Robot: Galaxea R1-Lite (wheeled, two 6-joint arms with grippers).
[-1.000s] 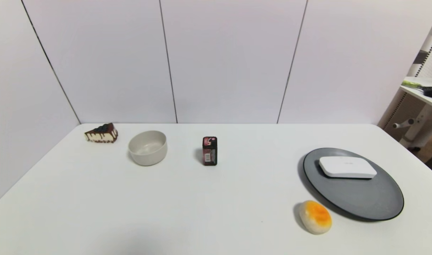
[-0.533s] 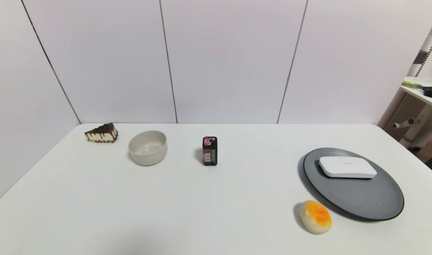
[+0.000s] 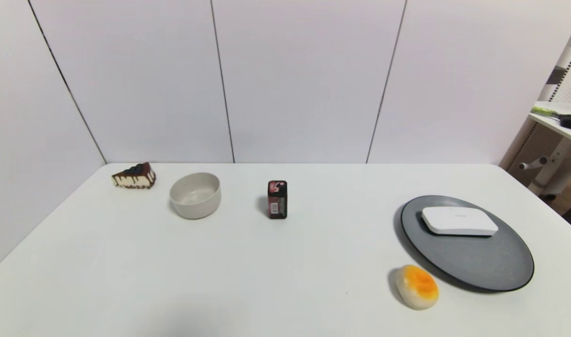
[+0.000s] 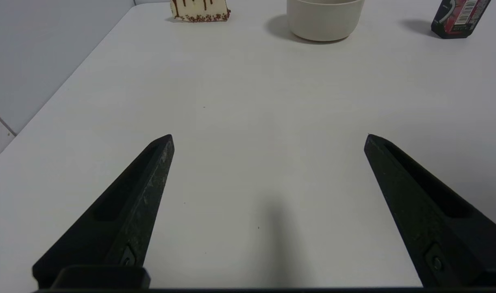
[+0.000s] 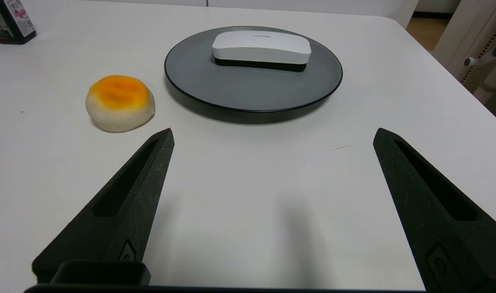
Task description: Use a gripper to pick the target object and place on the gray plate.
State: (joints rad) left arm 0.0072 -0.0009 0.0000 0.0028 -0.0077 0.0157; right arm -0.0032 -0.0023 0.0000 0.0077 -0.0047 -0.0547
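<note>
Your white box [image 3: 459,221] lies flat on the far part of the gray plate [image 3: 472,262], while both the left gripper [image 4: 268,138] and right gripper [image 5: 272,136] hover over the worktop [image 3: 248,262] with fingers released.

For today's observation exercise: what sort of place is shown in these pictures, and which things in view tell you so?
Probably a robot test bench in a lab or office, not a kitchen. A bare white table stands against plain white wall panels, unrelated props are spaced out on it, such as a cake slice and a white box on a gray plate, and a desk stands alongside.

cake slice [image 3: 134,176], beige bowl [image 3: 195,195], red carton [image 3: 277,200], orange-topped bun [image 3: 416,286]
</note>
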